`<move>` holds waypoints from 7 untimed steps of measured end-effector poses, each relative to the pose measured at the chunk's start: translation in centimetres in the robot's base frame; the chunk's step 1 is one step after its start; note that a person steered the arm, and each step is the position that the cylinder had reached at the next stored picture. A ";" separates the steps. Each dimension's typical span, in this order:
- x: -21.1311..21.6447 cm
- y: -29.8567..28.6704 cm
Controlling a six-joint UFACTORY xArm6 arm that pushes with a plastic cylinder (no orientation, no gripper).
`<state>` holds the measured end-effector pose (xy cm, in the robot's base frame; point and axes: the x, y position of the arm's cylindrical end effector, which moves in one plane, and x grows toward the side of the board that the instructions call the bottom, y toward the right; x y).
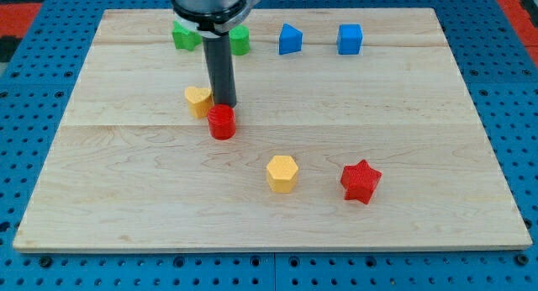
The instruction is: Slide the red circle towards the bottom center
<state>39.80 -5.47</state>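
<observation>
The red circle (222, 122) sits on the wooden board (126, 182), left of the middle. My tip (224, 104) stands just above it in the view, touching or nearly touching its top edge. The dark rod rises from there to the view's top. A yellow heart-like block (197, 100) lies just left of the tip and up-left of the red circle.
A yellow hexagon (282, 173) and a red star (361, 181) lie toward the view's bottom right. Two green blocks, one left (183, 36) and one right (241, 40), sit at the top beside the rod, partly hidden. A blue block with a pointed top (290, 39) and a blue cube (350, 39) sit top right.
</observation>
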 end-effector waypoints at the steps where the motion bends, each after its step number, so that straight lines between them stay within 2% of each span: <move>1: -1.0 3.4; 2: -0.2 5.0; 3: 1.7 2.8; 5: 1.3 -3.2; 7: 2.6 -4.0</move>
<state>42.36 -9.52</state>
